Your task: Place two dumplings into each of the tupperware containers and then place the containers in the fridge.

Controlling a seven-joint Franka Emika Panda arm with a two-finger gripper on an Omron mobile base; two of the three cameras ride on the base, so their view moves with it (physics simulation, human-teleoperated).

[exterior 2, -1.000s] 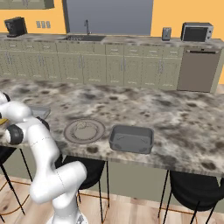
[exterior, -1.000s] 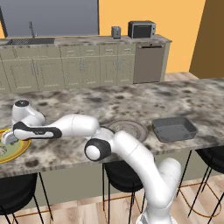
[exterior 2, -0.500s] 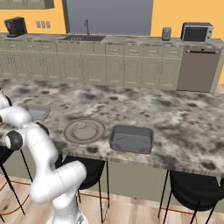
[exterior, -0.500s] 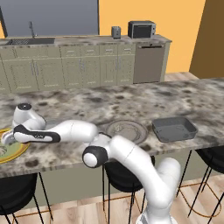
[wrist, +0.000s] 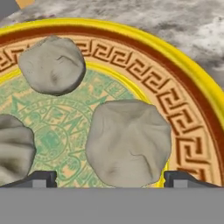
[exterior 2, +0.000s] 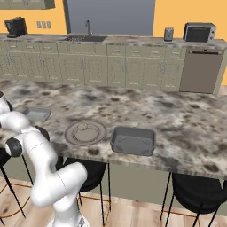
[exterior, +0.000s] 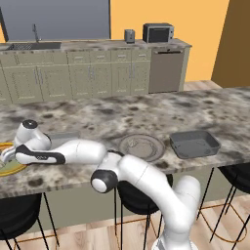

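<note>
While the white arm reaches far to its left over the speckled stone counter [exterior: 146, 117], its two-finger gripper [wrist: 109, 178] hangs spread wide and empty over a round plate with a yellow rim and patterned green centre [wrist: 192, 83]. A pale, lumpy dumpling [wrist: 128, 142] lies ahead of the hand, off-centre between the two dark fingertips [wrist: 42, 178], close to the right tip with a gap at the left, so a shift to the right before the descent and squeeze should catch it. Its outline is roughly round, with no clear long axis to align to. Two more dumplings rest on the plate, one further off [wrist: 51, 64], one to the side [wrist: 15, 148]. The grey see-through container [exterior: 194, 144] waits well apart, beyond a round grey plate [exterior: 141, 146].
</note>
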